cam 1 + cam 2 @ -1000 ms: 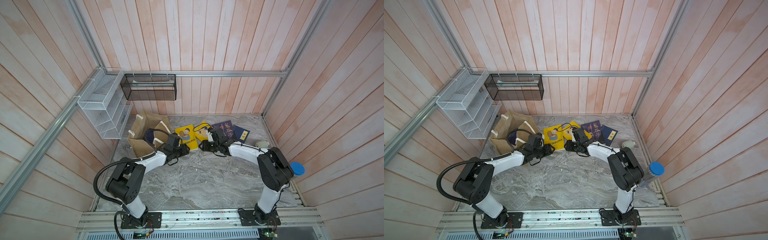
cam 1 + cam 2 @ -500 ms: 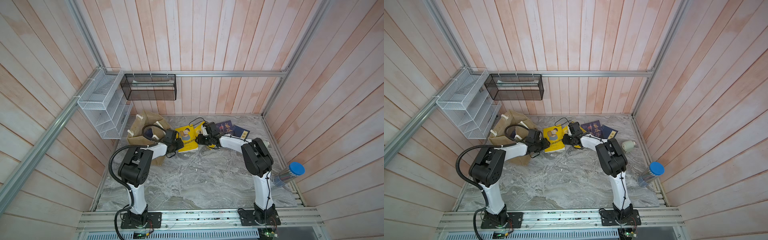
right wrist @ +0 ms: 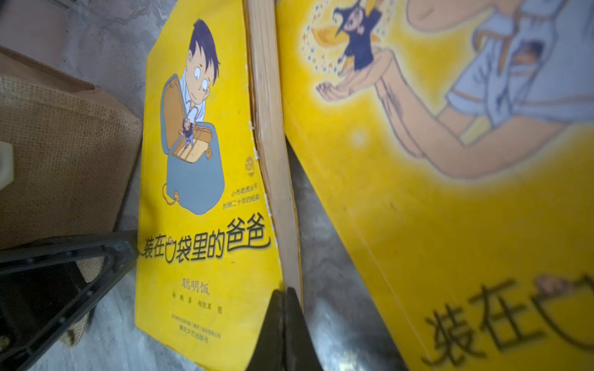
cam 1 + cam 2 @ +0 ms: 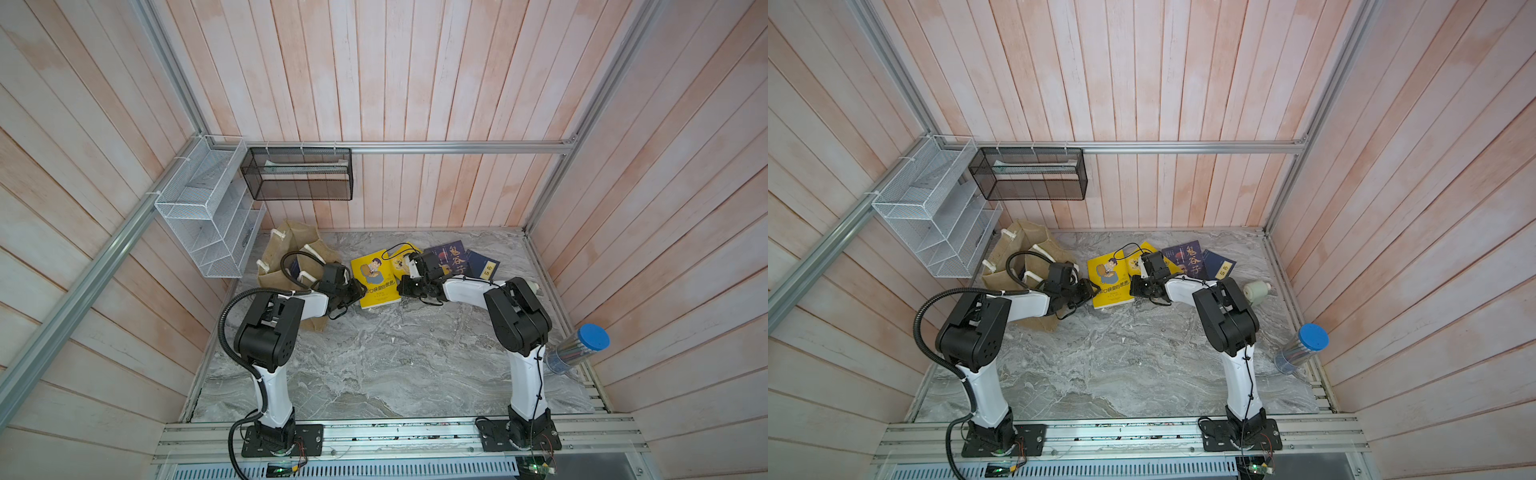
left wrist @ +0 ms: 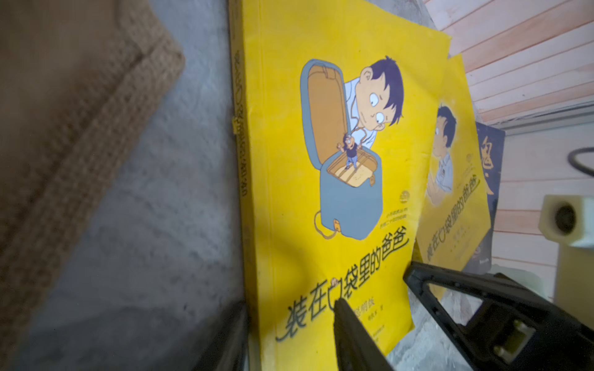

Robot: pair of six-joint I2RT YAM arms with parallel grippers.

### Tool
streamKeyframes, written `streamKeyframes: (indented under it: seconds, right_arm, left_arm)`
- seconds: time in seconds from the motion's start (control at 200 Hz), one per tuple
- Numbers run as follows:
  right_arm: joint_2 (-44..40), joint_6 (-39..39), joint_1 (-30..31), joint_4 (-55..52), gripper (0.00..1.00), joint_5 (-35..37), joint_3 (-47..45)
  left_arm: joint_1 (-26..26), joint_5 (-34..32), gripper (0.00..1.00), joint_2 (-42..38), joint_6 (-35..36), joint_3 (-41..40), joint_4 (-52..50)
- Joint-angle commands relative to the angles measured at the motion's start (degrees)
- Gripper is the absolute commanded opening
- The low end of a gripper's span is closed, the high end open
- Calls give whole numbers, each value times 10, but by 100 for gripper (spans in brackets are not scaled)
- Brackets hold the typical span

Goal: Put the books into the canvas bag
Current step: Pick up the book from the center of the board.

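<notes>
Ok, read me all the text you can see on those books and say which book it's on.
"装在口袋里的爸爸": yellow cartoon book, title.
"聪明饭": same cover, below the title.
"鬼谷子": navy book.
"论语": far navy book, on its yellow label.
"装在": second yellow book, rest cut off.
Small print on yellow covers: too blurred.

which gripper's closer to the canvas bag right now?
Left. The left gripper is at the bag-side edge of the yellow book, next to the canvas bag; the right gripper is at its far edge, the cover between.
</notes>
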Motion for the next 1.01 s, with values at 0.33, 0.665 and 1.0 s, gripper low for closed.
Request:
streamKeyframes:
  seconds: [0.33, 0.665, 1.0]
  right_arm:
    - [-127, 46, 75, 4, 2, -20, -183]
    - [-169, 46, 81, -7, 2, 4, -219]
    - [-252, 45, 75, -31, 18, 62, -224]
  left_arm:
    - [-62, 145, 35, -146, -117, -136, 150]
    - [-69, 122, 35, -162, -74, -133, 55]
    - [-70, 81, 2, -234, -4, -112, -21]
